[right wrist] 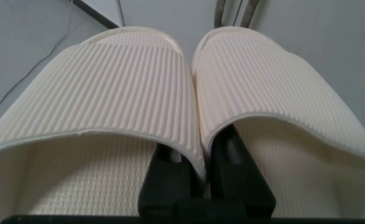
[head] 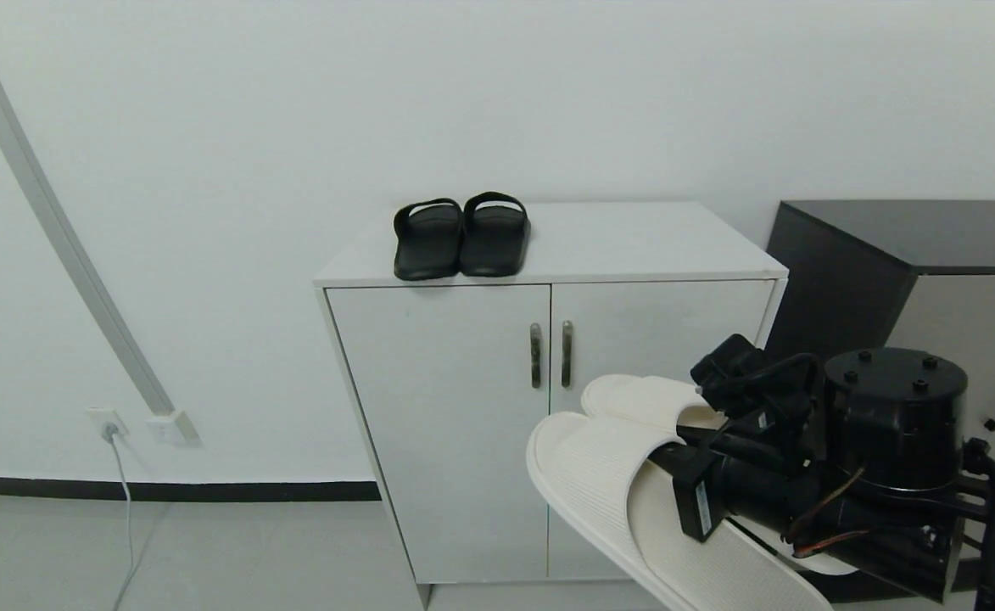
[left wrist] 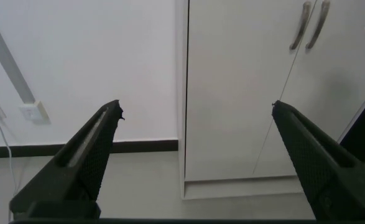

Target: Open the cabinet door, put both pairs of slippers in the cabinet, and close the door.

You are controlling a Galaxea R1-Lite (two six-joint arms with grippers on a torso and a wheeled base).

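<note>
White slippers [head: 607, 475], paired, are clamped at their touching inner walls in the jaws of our right gripper [right wrist: 198, 165], in front of the cabinet [head: 633, 242], whose doors [head: 446, 424] are shut. Black slippers [head: 461, 238] lie on the cabinet top, toward its left front edge. Our left gripper [left wrist: 196, 107] faces the cabinet, jaws wide apart.

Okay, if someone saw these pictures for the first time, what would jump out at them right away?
Probably the pair of white slippers pinched together in the right gripper, held in front of the white cabinet, whose doors are shut. Next, the black slippers sitting side by side on the cabinet's top, toward its left end. The left gripper is open and empty, facing the cabinet.
</note>
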